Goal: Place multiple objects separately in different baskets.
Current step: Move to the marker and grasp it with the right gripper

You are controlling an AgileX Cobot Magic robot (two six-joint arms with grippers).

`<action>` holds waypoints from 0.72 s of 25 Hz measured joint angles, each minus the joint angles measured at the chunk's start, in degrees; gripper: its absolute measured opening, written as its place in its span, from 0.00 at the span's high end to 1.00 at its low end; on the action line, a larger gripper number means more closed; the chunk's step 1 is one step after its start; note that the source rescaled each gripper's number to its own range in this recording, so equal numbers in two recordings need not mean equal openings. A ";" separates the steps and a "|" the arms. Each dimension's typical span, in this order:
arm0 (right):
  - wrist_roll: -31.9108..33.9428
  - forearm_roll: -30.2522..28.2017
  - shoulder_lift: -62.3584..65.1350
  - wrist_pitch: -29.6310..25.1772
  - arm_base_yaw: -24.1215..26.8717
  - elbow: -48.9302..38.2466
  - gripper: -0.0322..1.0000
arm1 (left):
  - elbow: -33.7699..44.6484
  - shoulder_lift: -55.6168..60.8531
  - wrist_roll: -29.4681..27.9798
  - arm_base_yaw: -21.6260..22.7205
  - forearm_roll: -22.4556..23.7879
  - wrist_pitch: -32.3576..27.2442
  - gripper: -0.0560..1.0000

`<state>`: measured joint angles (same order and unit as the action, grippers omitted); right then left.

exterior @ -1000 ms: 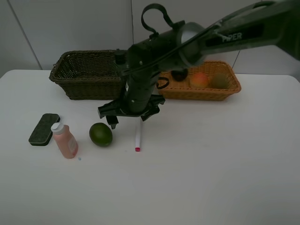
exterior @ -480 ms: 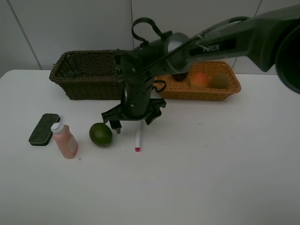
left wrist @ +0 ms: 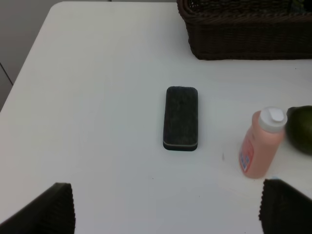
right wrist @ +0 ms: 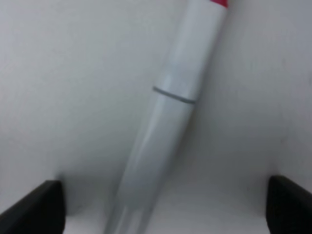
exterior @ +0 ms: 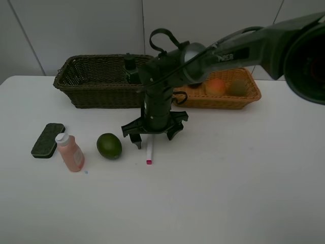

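Note:
My right gripper (exterior: 152, 138) is open and low over the table, its fingers on either side of the white pink-tipped marker (exterior: 149, 152). In the right wrist view the marker (right wrist: 170, 107) lies between the open fingertips (right wrist: 34, 207). The round green fruit (exterior: 109, 146), pink white-capped bottle (exterior: 70, 152) and dark green eraser (exterior: 47, 139) lie to the left. The dark basket (exterior: 86, 84) holds the pump bottle (exterior: 131, 68). The light basket (exterior: 251, 94) holds the peach (exterior: 216, 86) and kiwi (exterior: 237, 87). My left gripper (left wrist: 168, 209) is open, with the eraser (left wrist: 182, 118) ahead of it.
The right arm (exterior: 228, 48) stretches across from the right, over the light basket's left end, and hides what lies there. The left wrist view also shows the pink bottle (left wrist: 261, 142), the green fruit (left wrist: 302, 129) and the dark basket (left wrist: 243, 34). The table's left edge is well away from the eraser.
My right gripper has moved right, from beside the green fruit to over the marker, and stayed open. The objects on the table have not moved.

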<state>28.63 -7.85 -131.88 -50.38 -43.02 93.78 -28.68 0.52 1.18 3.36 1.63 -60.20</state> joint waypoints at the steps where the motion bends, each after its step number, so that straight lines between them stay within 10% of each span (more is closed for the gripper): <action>1: 0.00 0.00 0.00 0.00 0.00 0.00 0.00 | 0.00 0.00 0.00 0.00 0.00 0.00 0.00; 18: -1.27 3.13 -0.05 0.35 0.00 0.60 0.00 | 0.00 0.00 0.00 0.00 0.00 0.00 0.00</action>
<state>27.35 -4.72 -131.92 -50.03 -43.02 94.38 -28.68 0.52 1.18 3.36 1.63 -60.20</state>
